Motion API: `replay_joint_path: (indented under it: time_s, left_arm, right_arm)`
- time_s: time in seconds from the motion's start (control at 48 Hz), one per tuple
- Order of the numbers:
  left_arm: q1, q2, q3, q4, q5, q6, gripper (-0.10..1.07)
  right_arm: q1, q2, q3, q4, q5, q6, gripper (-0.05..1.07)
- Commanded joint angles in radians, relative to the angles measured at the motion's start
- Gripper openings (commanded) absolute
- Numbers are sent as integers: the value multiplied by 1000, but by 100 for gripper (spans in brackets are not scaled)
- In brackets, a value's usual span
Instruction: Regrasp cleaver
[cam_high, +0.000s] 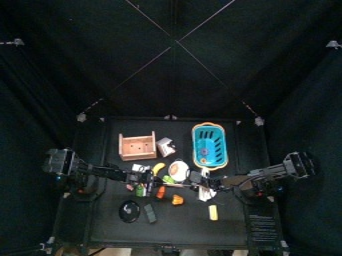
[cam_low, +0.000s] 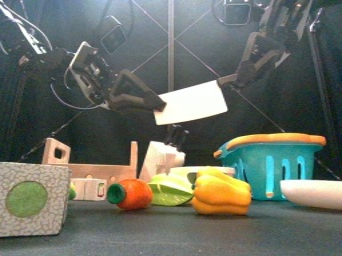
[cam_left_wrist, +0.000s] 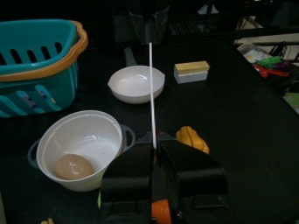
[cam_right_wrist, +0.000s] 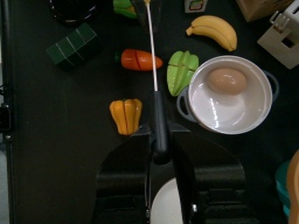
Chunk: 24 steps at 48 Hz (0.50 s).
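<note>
The cleaver (cam_low: 194, 102), with a flat white blade, hangs in the air above the table's middle, between both grippers. My left gripper (cam_low: 144, 97) is shut on its left end and my right gripper (cam_low: 235, 78) is shut on its upper right end. In the left wrist view the blade (cam_left_wrist: 152, 87) shows edge-on as a thin white line running from my left gripper (cam_left_wrist: 156, 156) to the other gripper. In the right wrist view the same line (cam_right_wrist: 153, 61) runs out from my right gripper (cam_right_wrist: 159, 140). The dark handle shows between my right gripper's jaws.
Below stand a blue basket (cam_low: 274, 160), a white bowl (cam_left_wrist: 136, 83), a white pot holding an egg (cam_right_wrist: 228, 87), a yellow pepper (cam_low: 221, 192), a banana (cam_right_wrist: 214, 31), a wooden crate (cam_high: 138, 146) and a white cube with a green dot (cam_low: 30, 200).
</note>
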Motion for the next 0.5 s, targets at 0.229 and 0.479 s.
replay_joint_path:
  time_s: [0.229,0.479]
  left_arm:
    - [0,3,-3,-2,-170,-3,44]
    - [-8,20,-8,0,-170,-2,44]
  right_arm:
    - [3,-6,11,0,-12,5,47]
    - [-3,-6,12,-6,-25,5,47]
